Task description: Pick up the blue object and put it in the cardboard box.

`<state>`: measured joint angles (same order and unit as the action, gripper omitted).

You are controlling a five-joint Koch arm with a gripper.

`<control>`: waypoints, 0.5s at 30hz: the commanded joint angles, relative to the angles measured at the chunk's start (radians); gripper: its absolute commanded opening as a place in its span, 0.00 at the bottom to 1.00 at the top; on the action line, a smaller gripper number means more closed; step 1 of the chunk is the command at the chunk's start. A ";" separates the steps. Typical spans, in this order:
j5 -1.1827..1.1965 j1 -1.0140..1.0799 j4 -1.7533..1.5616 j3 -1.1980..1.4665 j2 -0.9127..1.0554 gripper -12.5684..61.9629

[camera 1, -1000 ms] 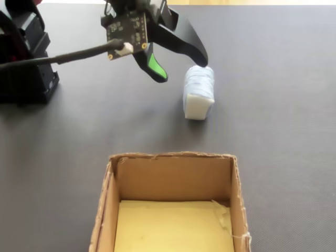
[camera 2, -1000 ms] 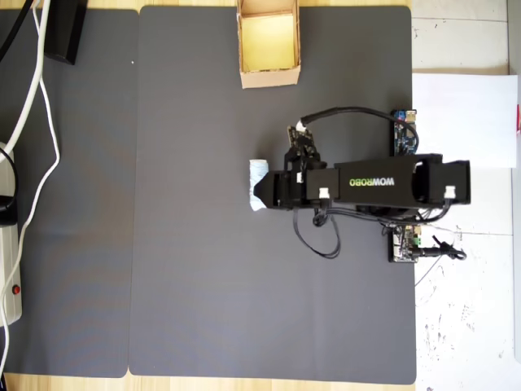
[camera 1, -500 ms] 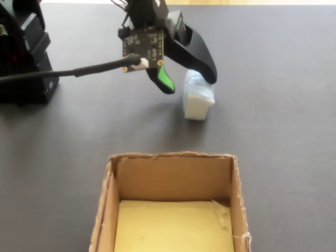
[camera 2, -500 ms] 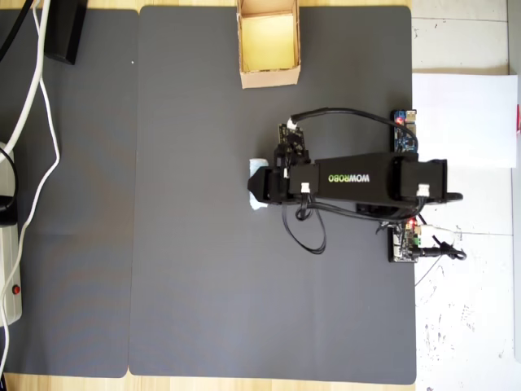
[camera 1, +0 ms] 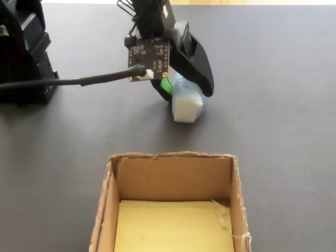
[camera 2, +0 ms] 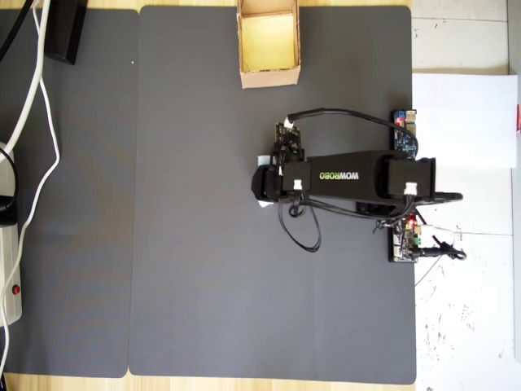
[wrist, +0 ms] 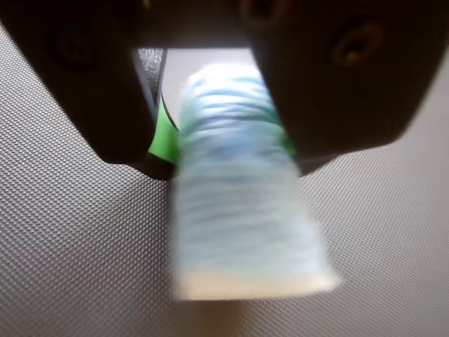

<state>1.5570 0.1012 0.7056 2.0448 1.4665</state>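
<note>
The blue object [wrist: 238,203] is a pale, ribbed roll, blurred in the wrist view, and it stands between the two black jaws. A green pad [wrist: 163,137] on the left jaw presses its side, and the right jaw covers its other side. My gripper [wrist: 224,151] is shut on it. In the fixed view the blue object [camera 1: 186,102] hangs tilted in my gripper [camera 1: 184,92], its lower end at or just above the dark mat. The cardboard box [camera 1: 173,178] stands open-topped nearer the camera. In the overhead view the arm hides the roll, and the cardboard box [camera 2: 269,79] sits at the mat's top edge.
A dark grey mat [camera 2: 187,244] covers the table. The arm's black base [camera 1: 23,52] and a cable [camera 1: 79,81] lie at the left of the fixed view. White cables [camera 2: 32,122] run along the left edge in the overhead view, and white paper [camera 2: 464,118] lies at the right.
</note>
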 commanded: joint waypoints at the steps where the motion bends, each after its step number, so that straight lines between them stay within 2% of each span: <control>1: 0.049 0.006 -0.158 -0.037 0.018 0.28; 5: 0.046 0.009 -0.210 -0.014 0.029 0.23; 15: 0.046 0.014 -0.387 0.112 0.152 0.23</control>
<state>1.5616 0.1150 0.4050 2.1844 1.5570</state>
